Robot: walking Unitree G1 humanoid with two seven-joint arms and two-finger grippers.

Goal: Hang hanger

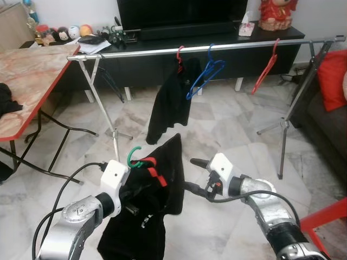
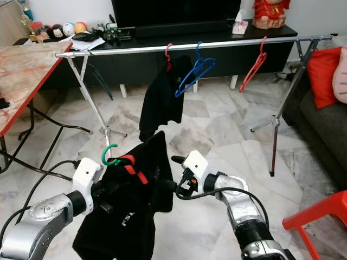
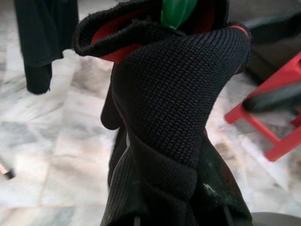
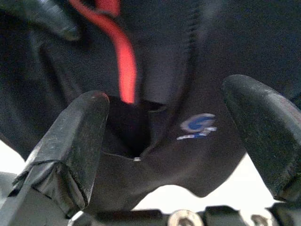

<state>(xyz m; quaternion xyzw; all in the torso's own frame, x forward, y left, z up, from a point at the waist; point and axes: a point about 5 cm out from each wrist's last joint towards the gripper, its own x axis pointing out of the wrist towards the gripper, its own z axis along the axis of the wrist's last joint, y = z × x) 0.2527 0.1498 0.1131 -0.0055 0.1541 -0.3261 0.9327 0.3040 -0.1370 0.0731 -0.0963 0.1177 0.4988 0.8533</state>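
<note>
Marble floor (image 1: 227, 141) in pale grey and cream runs under everything, and the long metal rail (image 1: 217, 47) of a clothes rack serves as the landmark. Well in front of that rail and below it, the left gripper (image 1: 142, 190) is buried in the folds of a black garment (image 1: 149, 211); its fingers are hidden by the cloth in the head views, but the left wrist view shows them on either side of the bunched cloth they grip. Out of the garment's red-lined collar rises the green hook of a hanger (image 1: 133, 157), which sits nearer the camera than the rail and is not on it. Beside the garment, on the side away from the left arm, the right gripper (image 4: 183, 146) has its 2 black fingers (image 4: 70, 141) spread wide apart, the cloth and a small blue logo lying between them with no clamp on it. On the rail itself hang a red hanger (image 1: 180, 57) carrying another black garment (image 1: 171, 105), a bare blue hanger (image 1: 205, 73) beside it, and a bare red hanger (image 1: 267, 67) farther along. Behind the rail stands a black TV cabinet (image 1: 217, 43), and past the rail's other end a red-edged marble-patterned table (image 1: 27, 86).
</note>
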